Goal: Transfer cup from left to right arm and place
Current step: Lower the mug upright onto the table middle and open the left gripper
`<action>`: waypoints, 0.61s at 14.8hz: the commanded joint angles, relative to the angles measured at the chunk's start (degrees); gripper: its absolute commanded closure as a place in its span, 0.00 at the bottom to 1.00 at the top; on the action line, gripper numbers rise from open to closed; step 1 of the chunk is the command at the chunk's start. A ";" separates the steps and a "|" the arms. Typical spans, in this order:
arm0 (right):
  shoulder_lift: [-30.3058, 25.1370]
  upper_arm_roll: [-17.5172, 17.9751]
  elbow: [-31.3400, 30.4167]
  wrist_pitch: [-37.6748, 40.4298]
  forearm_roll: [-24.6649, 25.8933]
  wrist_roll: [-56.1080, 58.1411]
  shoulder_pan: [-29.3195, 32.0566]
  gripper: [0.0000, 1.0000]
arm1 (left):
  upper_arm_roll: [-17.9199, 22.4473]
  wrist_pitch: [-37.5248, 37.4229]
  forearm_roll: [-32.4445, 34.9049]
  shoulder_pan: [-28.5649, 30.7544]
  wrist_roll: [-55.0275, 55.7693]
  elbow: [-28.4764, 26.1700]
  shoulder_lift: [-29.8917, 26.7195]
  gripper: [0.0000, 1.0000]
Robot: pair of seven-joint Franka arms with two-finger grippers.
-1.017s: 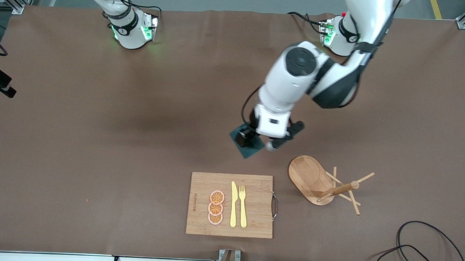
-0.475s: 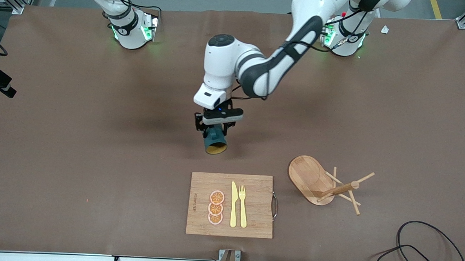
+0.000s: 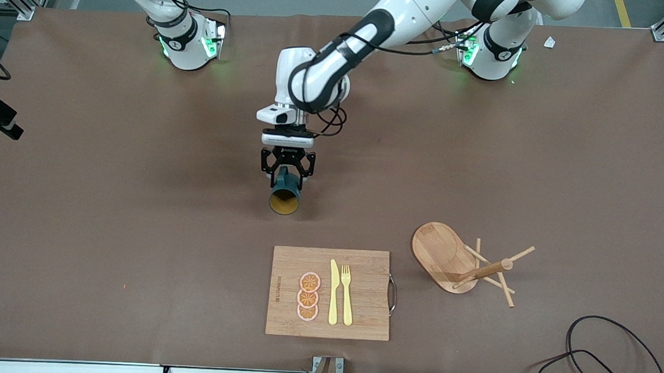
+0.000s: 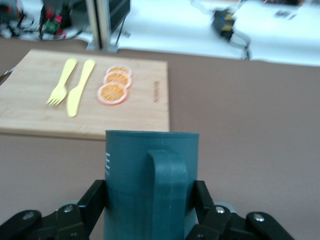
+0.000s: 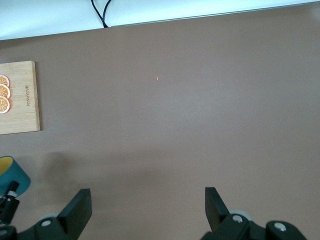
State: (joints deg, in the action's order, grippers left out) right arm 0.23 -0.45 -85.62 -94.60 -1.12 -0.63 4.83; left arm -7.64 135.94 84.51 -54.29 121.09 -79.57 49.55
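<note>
The cup [image 3: 284, 198], dark teal with an ochre inside, is held on its side by my left gripper [image 3: 286, 173] above the middle of the table. Its mouth faces the front camera. In the left wrist view the cup [image 4: 152, 180] fills the space between the black fingers [image 4: 96, 200], with its handle facing the camera. My left gripper [image 4: 150, 202] is shut on the cup's body. My right gripper [image 5: 147, 200] is open and empty over bare table. The cup's rim [image 5: 11, 172] shows at the edge of the right wrist view. The right hand shows at the left edge of the front view.
A wooden cutting board [image 3: 361, 294] with three orange slices [image 3: 308, 296], a yellow knife and a fork lies nearer the front camera than the cup. A wooden peg stand [image 3: 463, 262] stands beside the board toward the left arm's end. Cables [image 3: 610, 355] lie at that corner.
My left arm has swung the cup from near the peg stand toward the right arm's end. The cup has turned so its mouth faces the front camera.
</note>
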 commanded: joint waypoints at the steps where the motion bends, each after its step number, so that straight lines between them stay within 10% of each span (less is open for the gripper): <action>1: 0.30 0.72 0.63 -0.41 -0.82 0.10 0.97 0.00 | 1.57 -4.44 13.96 -2.57 10.45 1.88 3.96 0.52; 7: 0.30 0.72 0.63 -0.50 -0.82 0.19 0.88 0.00 | 1.49 -11.29 26.94 -4.94 14.70 1.26 8.98 0.43; 9: 0.39 0.72 0.63 -0.50 -0.82 0.19 0.88 0.00 | 1.31 -14.29 26.85 -5.82 15.58 0.48 9.16 0.21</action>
State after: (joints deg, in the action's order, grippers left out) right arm 0.23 -0.40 -85.62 -95.00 -1.12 -0.62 4.83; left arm -6.98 124.30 109.88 -58.42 135.26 -79.61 58.24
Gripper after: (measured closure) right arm 0.000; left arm 0.229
